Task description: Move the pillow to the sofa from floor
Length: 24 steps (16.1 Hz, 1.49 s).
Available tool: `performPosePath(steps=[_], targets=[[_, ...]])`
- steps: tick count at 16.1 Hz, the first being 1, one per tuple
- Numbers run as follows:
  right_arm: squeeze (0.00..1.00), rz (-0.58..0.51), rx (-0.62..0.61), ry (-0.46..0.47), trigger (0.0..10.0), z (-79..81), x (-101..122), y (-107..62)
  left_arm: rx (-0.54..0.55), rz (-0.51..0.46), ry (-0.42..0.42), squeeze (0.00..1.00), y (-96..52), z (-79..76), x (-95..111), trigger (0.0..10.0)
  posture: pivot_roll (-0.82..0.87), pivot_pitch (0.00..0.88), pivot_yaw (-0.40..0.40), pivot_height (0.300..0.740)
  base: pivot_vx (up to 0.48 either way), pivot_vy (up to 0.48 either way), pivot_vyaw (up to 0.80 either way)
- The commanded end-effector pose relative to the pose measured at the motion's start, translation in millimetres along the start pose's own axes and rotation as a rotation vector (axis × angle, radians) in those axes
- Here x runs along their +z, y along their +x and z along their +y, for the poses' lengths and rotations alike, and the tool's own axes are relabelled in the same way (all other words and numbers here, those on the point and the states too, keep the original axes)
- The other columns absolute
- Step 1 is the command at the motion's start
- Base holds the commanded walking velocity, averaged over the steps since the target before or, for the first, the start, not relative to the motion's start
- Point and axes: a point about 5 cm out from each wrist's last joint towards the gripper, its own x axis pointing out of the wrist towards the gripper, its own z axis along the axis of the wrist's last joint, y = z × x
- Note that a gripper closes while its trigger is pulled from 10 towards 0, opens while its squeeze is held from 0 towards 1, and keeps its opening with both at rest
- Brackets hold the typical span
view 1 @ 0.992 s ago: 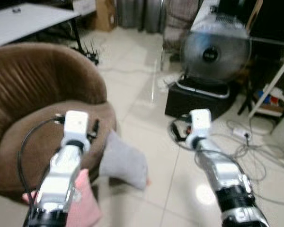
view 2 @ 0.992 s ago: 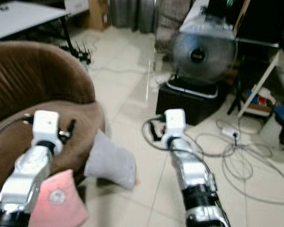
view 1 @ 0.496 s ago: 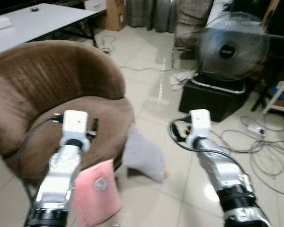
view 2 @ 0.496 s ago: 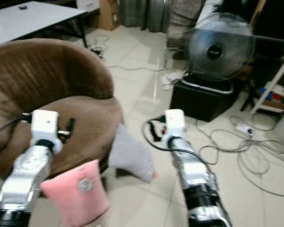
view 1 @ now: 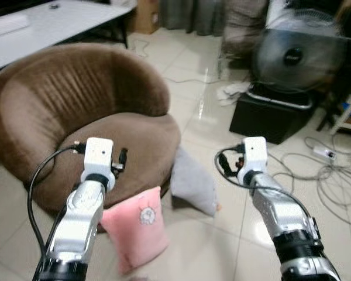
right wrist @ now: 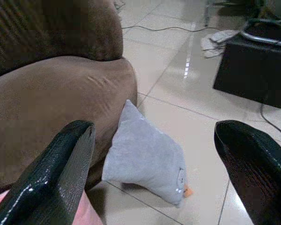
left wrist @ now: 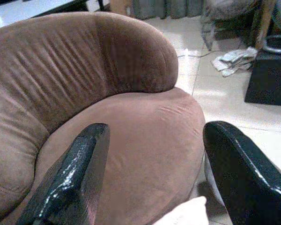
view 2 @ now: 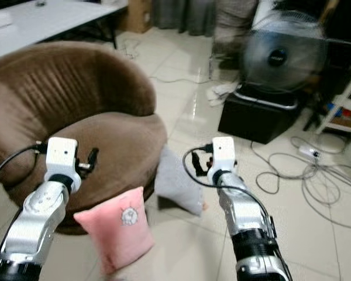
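A pink pillow [view 1: 137,225] stands on the tiled floor, leaning at the front of the round brown sofa [view 1: 76,105]. A grey pillow [view 1: 193,181] lies on the floor against the sofa's right side, also in the right wrist view [right wrist: 147,159]. Both arms reach forward above the floor. My left gripper [left wrist: 154,129] is open and empty, pointing over the sofa seat [left wrist: 140,140], with the pink pillow's corner [left wrist: 187,213] below it. My right gripper [right wrist: 153,126] is open and empty, with the grey pillow below and ahead of it.
A standing fan [view 1: 295,55] on a black box [view 1: 272,117] is at the back right. Loose cables [view 1: 333,175] and a power strip lie on the floor at the right. A white table [view 1: 52,20] stands behind the sofa. A crumpled cloth [view 1: 234,91] lies near the fan.
The whole view has swung, so the sofa and both pillows now sit further right and fuller in frame. Both arms keep the same forward pose, grippers open.
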Motion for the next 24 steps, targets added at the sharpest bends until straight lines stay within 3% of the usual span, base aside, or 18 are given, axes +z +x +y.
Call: performPosePath(steps=[1, 6, 24], targets=[[0.0, -0.009, 0.022, 0.008, 10.0, 7.1, 2.6, 1.6, 0.013, 0.003, 0.019, 0.0, -0.9, 5.3, -0.1, 10.0, 0.05, 0.0, 0.01, 0.74, 0.0, 0.352, 0.0], [0.0, -0.001, 0.019, 0.012, 10.0, 6.2, 1.5, 1.0, 0.01, 0.005, 0.016, 0.0, -0.2, 4.3, 0.0, 10.0, 0.04, 0.0, 0.014, 0.74, 0.0, 0.355, 0.0], [0.0, 0.004, 0.019, 0.015, 10.0, 6.1, 1.3, 1.6, 0.013, 0.012, 0.033, 0.0, 0.4, 6.8, -2.0, 10.0, 0.04, 0.0, 0.013, 0.74, 0.0, 0.354, -0.72]])
